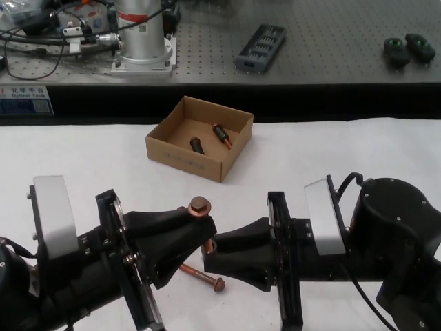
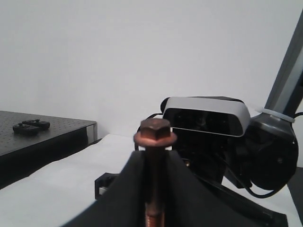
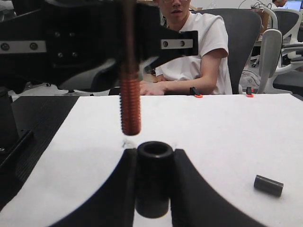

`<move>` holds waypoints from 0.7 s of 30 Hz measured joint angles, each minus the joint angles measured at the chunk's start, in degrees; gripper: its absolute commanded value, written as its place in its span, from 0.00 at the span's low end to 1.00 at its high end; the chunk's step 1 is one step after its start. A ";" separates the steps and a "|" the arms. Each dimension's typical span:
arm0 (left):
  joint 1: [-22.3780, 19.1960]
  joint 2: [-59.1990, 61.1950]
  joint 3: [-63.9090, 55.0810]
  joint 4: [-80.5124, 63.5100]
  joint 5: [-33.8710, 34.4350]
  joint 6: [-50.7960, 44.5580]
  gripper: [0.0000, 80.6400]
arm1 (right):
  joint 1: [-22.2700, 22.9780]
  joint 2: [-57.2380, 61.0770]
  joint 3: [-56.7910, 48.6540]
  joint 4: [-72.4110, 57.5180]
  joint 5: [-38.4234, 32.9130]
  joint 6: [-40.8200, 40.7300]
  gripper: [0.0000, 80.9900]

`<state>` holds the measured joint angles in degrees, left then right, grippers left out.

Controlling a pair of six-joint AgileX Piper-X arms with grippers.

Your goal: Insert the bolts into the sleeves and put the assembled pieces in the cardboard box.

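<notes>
My left gripper (image 2: 154, 191) is shut on a copper bolt (image 2: 155, 134) and holds it upright, head up, near the front middle of the white bench (image 1: 103, 148). In the right wrist view the bolt's threaded tip (image 3: 130, 109) hangs just above the mouth of a black sleeve (image 3: 154, 182), slightly off to one side. My right gripper (image 3: 154, 194) is shut on that sleeve and holds it upright. In the high view the two grippers meet tip to tip, left (image 1: 202, 224) over right (image 1: 210, 249). The cardboard box (image 1: 180, 157) behind them holds two assembled pieces (image 1: 220, 133).
A spare copper bolt (image 1: 202, 275) lies on the bench under the grippers. A loose black sleeve (image 3: 268, 185) lies on its side beyond the right gripper. The perforated table at the back carries a metal column (image 1: 141, 34), a black rack (image 1: 260, 46) and cables.
</notes>
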<state>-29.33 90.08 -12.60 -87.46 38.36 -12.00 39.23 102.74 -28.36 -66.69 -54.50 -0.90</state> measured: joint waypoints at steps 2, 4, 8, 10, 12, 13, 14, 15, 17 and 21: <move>0.00 0.00 0.00 0.00 0.00 0.00 0.01 | 0.00 0.00 0.00 0.00 -0.71 0.00 0.08; 0.00 0.00 0.00 0.00 0.00 0.00 0.01 | 0.00 0.00 0.00 0.00 -1.01 0.00 0.08; 0.00 0.00 0.00 0.00 0.00 0.00 0.01 | 0.00 0.00 0.00 0.00 -1.26 0.00 0.08; 0.00 0.00 0.00 0.00 0.00 0.00 0.01 | 0.00 0.00 0.00 0.00 -1.57 0.00 0.08; 0.00 0.00 0.00 0.26 0.00 0.00 0.01 | 0.00 0.00 0.00 0.00 -1.67 0.00 0.08; 0.00 0.00 0.00 0.26 0.00 0.00 0.01 | 0.00 0.00 0.00 0.00 -1.67 0.00 0.08; 0.00 0.00 0.00 0.38 0.00 0.00 0.01 | 0.00 0.00 0.00 0.00 -1.81 0.00 0.08; 0.00 0.00 0.00 0.52 0.00 0.00 0.01 | 0.00 0.00 0.00 0.00 -1.81 0.00 0.08; 0.00 0.00 0.00 0.96 0.00 0.00 0.01 | 0.00 0.00 0.00 0.00 -1.81 0.00 0.08; 0.00 0.00 0.00 2.47 -0.10 0.00 0.01 | 0.00 0.00 0.00 0.00 -1.81 0.00 0.08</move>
<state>-29.33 90.08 -12.60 -84.98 38.26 -12.00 39.23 102.74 -28.36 -66.69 -56.31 -0.90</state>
